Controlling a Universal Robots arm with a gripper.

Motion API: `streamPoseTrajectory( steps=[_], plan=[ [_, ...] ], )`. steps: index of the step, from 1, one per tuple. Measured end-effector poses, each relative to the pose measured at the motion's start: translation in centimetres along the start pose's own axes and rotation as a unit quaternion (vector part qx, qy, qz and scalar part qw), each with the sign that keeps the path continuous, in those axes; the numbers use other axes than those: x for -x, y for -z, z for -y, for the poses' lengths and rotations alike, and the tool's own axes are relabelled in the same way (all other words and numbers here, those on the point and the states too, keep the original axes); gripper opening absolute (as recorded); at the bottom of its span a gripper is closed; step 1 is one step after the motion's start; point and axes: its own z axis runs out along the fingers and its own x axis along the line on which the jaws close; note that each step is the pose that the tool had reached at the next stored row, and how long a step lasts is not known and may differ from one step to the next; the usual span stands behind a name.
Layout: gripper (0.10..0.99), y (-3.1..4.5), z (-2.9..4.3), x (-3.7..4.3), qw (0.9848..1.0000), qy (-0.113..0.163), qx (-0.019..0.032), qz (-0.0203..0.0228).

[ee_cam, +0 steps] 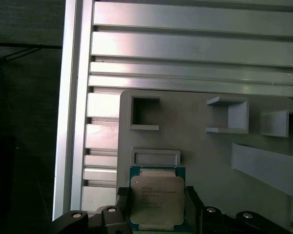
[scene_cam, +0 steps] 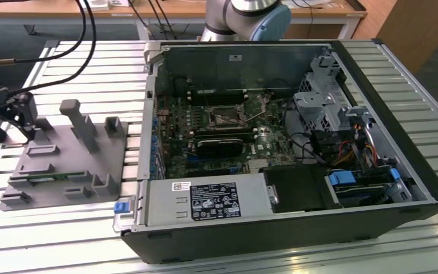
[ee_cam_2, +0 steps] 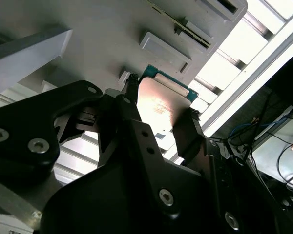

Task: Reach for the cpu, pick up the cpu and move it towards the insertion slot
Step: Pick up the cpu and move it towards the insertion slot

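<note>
Fingers (ee_cam: 123, 201) clamp the cpu (ee_cam: 157, 197) between them by opposite edges, at the grey tray (ee_cam: 210, 156).

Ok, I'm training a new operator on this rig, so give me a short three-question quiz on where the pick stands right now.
1. True or false: the cpu sits between the fingers of the gripper, held on two opposite edges.
2. Fill in: the insertion slot lies inside the open ____.
3. The gripper is above: A the gray fixture tray; B the insertion slot; C the power supply.
Key: 1 true; 2 computer case; 3 A.
</note>
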Motion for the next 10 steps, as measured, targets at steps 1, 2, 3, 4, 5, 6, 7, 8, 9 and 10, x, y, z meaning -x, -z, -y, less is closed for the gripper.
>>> streamPoseTrajectory(
  steps=[1,2,3,4,5,6,7,8,9,10],
  plan=[
    [0.537,0.01,0.00,0.00,1.0000,0.000,0.0000,0.0000],
    [0.537,0.01,0.00,0.00,1.0000,0.000,0.0000,0.0000],
    [0.537,0.03,0.00,0.00,1.0000,0.000,0.0000,0.0000],
    [0.537,0.05,0.00,0.00,1.0000,0.000,0.0000,0.0000],
    [0.537,0.07,0.00,0.00,1.0000,0.000,0.0000,-0.0001],
    [0.537,0.09,-0.01,0.00,1.0000,0.000,0.0000,0.0000],
    [0.537,0.15,-0.01,0.00,1.0000,0.000,-0.0001,-0.0001],
    [0.537,0.21,-0.02,0.00,1.0000,0.000,-0.0001,-0.0002],
    [0.537,0.24,-0.02,0.00,1.0000,0.000,0.0000,-0.0001],
    [0.537,0.31,-0.03,0.00,1.0000,0.000,0.0000,0.0000]
  ],
)
